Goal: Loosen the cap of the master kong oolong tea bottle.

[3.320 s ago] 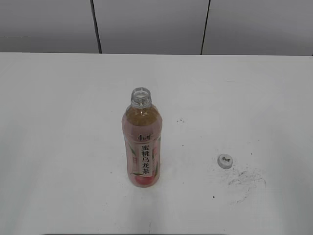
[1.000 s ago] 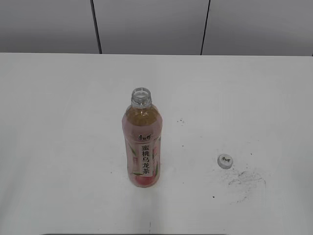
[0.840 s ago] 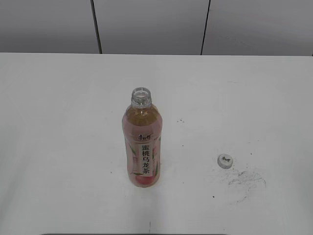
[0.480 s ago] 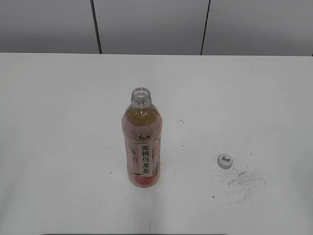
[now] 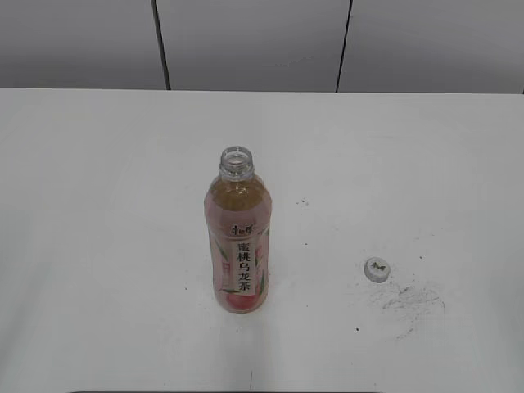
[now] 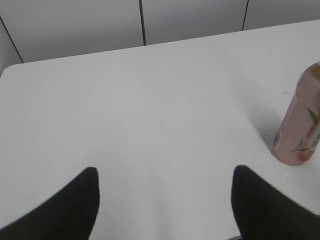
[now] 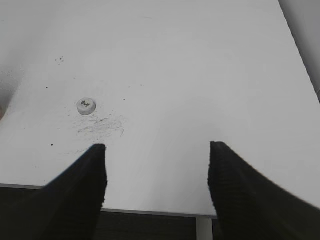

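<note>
The master kong oolong tea bottle (image 5: 237, 237) stands upright on the white table (image 5: 98, 205), its mouth bare; the left wrist view catches its lower body (image 6: 300, 135) at the right edge. The cap (image 5: 377, 269) lies on the table to the bottle's right, logo up, and the cap (image 7: 86, 105) also shows in the right wrist view. My left gripper (image 6: 165, 175) is open over bare table, well left of the bottle. My right gripper (image 7: 157, 150) is open above the table's near edge, nearer than the cap and to its right. Neither gripper appears in the exterior view.
Grey scuff marks (image 5: 413, 301) streak the table just right of the cap. A panelled grey wall (image 5: 246, 41) rises behind the table's far edge. The table's front edge (image 7: 150, 211) runs under my right gripper, with dark space below it.
</note>
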Robot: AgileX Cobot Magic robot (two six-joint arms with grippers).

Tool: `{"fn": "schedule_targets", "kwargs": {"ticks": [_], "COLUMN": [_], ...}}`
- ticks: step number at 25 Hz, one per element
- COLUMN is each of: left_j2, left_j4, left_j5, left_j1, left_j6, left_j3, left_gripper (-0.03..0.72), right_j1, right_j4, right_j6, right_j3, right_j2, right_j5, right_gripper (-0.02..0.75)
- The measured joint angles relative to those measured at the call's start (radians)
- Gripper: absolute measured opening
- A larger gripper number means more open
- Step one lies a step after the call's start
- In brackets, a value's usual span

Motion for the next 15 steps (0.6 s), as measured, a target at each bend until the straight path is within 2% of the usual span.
{"fn": "schedule_targets", "kwargs": {"ticks": [15], "left_j2": [0.000], "left_j4": [-0.017], "left_j5": [0.000], "left_j1": [0.000], "left_j6": [0.000], "left_j3": [0.000], "left_gripper": [0.490], "right_j1": [0.000], "right_j4": [0.001], "right_j6": [0.000], "right_j3": [0.000], "right_j2": [0.000], "right_j5": [0.000], "right_gripper": [0.482]}}
